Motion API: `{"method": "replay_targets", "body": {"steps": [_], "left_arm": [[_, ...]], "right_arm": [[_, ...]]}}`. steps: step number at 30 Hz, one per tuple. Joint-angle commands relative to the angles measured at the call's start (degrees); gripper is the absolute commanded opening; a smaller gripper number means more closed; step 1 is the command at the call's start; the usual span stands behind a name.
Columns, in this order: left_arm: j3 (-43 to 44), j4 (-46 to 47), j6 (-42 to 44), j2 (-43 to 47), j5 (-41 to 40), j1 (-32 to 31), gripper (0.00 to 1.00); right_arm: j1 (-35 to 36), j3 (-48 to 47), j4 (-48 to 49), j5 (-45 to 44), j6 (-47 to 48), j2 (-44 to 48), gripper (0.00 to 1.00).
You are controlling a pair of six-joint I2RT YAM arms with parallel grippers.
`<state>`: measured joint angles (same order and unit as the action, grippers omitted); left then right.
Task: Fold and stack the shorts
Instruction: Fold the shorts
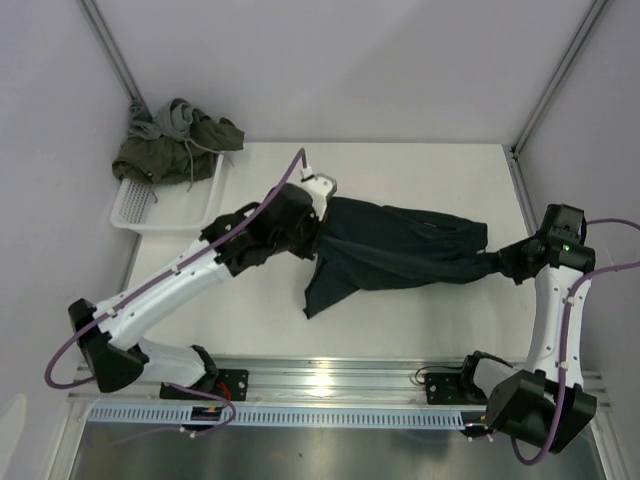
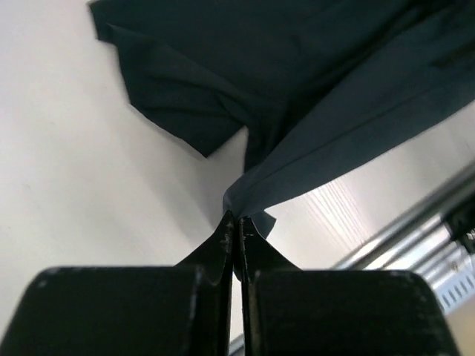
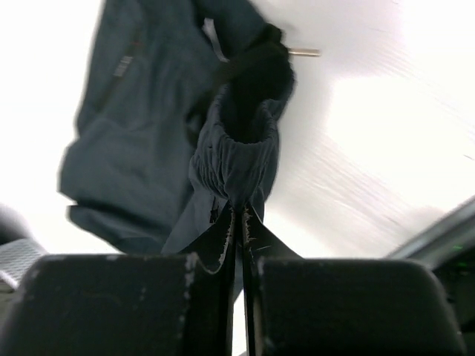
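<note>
We can read no words, numbers or brand names anywhere in these views. The one likely label is a small light grey patch (image 3: 121, 68) on the navy shorts (image 3: 111, 148), seen from the right wrist. It is too blurred for us to make out any lettering on it.

The left gripper (image 2: 236, 222) pinches a fold of the navy shorts (image 2: 297, 96) above the white table (image 2: 82, 193).
</note>
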<state>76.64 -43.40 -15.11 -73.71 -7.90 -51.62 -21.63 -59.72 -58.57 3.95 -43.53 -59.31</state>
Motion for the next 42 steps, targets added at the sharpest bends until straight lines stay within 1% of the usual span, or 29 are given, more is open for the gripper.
{"method": "replay_targets", "body": {"steps": [1,2,5,10,14,16,19,21,25,27,28,30,31,32,34,35,36,37,38,39,40,42], "left_arm": [[8.2,-1.9,4.8,-6.5,-4.0,3.8,0.0],[9.4,-2.3,5.2,-8.1,-6.4,5.1,0.0],[13.6,-2.0,6.8,-14.3,-7.6,6.8,0.0],[18.8,1.5,8.2,-21.6,-4.6,10.7,0.0],[25.5,1.9,8.6,-27.0,-4.3,14.3,0.0],[27.2,2.0,9.0,-28.7,-2.9,15.9,0.0],[32.3,1.9,9.8,-32.4,-1.6,17.1,0.0],[35.5,1.2,10.1,-36.0,-1.7,17.9,0.0],[42.0,0.4,11.0,-42.0,-2.2,19.1,0.0],[43.8,0.6,11.1,-44.1,-1.9,19.6,0.0],[44.9,0.9,10.9,-46.1,-1.8,20.1,0.0],[46.9,0.9,10.8,-49.1,-1.5,20.5,0.0],[47.6,0.5,10.8,-50.0,-1.4,20.8,0.0],[47.9,0.2,10.6,-51.0,-1.9,21.1,0.0],[49.0,-0.1,10.3,-52.9,-1.7,21.6,0.06],[49.1,0.1,10.0,-53.4,-1.9,21.8,0.11],[49.2,0.0,9.1,-53.6,-2.1,22.3,0.34],[49.2,-0.4,8.5,-53.8,-2.6,22.5,0.5],[49.2,-0.5,7.5,-53.6,-3.3,22.7,0.78],[48.9,-0.7,6.9,-53.4,-4.1,23.0,0.88],[48.9,-1.0,6.4,-52.5,-5.0,23.1,0.92],[47.6,-1.2,6.1,-51.3,-5.9,23.1,0.95]], "right_arm": [[-0.3,-4.3,3.3,2.6,-4.9,-3.2,0.0],[-0.3,-4.7,4.0,2.8,-6.0,-5.3,0.0],[-0.3,-6.6,6.9,3.0,-7.4,-9.7,0.0],[0.0,-13.1,8.8,2.8,-8.9,-17.1,0.0],[0.7,-18.1,9.6,1.7,-10.1,-22.7,0.0],[1.3,-20.7,10.4,1.0,-10.5,-26.0,0.0],[2.1,-23.6,11.8,0.7,-11.1,-31.4,0.0],[2.6,-25.0,14.3,1.0,-10.9,-34.5,0.0],[3.4,-28.9,19.8,3.3,-9.3,-43.8,0.0],[4.0,-30.0,24.9,4.2,-8.6,-46.4,0.0],[4.0,-30.3,29.1,6.1,-8.1,-48.8,0.0],[4.7,-31.8,32.1,8.1,-7.9,-51.3,0.0],[5.0,-33.1,33.7,9.1,-7.5,-54.5,0.0],[5.5,-35.6,34.6,10.3,-6.2,-56.1,0.15],[5.8,-37.9,35.6,12.8,-4.9,-58.7,0.64],[6.1,-38.4,35.8,12.1,-4.2,-59.4,0.97],[6.4,-38.4,37.3,10.8,-3.4,-59.3,1.0],[6.4,-38.1,37.7,11.2,-2.4,-58.2,1.0],[6.4,-38.2,37.3,11.0,-0.7,-57.5,0.99],[6.4,-38.2,36.2,9.9,0.2,-56.6,0.99],[6.3,-37.8,35.6,9.3,1.3,-55.6,0.99],[5.9,-35.7,32.8,7.7,4.5,-52.1,1.0]]}}
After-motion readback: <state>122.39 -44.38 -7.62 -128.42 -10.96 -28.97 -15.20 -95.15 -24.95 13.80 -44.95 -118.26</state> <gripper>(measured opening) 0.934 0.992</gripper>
